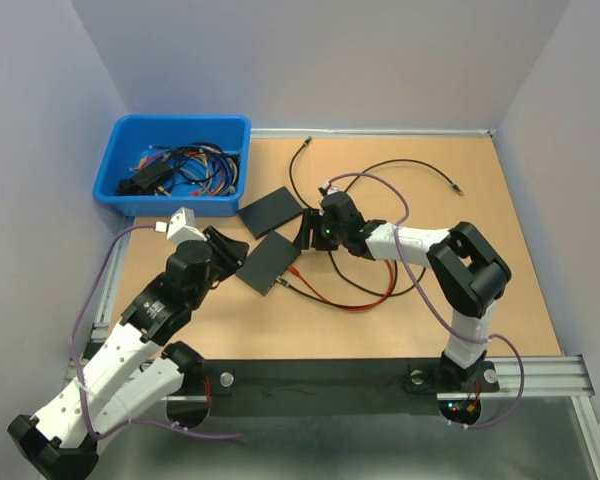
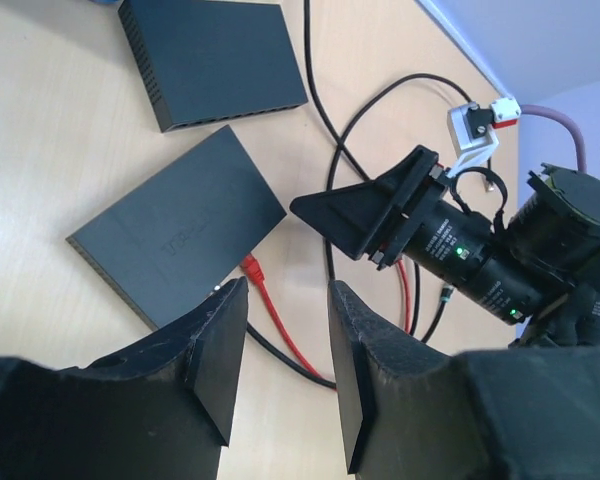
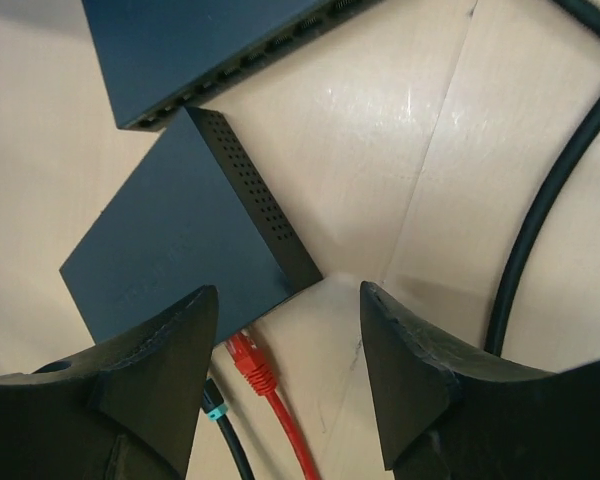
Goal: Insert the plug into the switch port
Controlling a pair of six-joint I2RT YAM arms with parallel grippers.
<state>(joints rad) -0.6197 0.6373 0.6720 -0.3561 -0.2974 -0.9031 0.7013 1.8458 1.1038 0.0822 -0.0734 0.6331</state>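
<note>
Two flat black switches lie on the table. The nearer switch [image 1: 268, 263] [image 2: 175, 235] [image 3: 175, 250] has the red plug [image 1: 292, 278] [image 2: 252, 268] [image 3: 248, 365] lying with its tip against its port edge; I cannot tell whether it sits in a port. My left gripper [image 1: 238, 252] [image 2: 285, 300] is open at that switch's left corner, with bare table and red cable below the gap. Beside the switch's right corner, my right gripper [image 1: 305, 232] [image 3: 285, 300] hovers open and holds nothing. The plug lies just inside its left finger.
The second switch [image 1: 270, 210] [image 2: 210, 60] [image 3: 210, 50] lies just behind. The red cable [image 1: 365, 303] loops right, crossed by black cables [image 1: 420, 165]; one with a teal ring [image 3: 215, 412] ends beside the plug. A blue bin [image 1: 180, 122] of cables sits back left.
</note>
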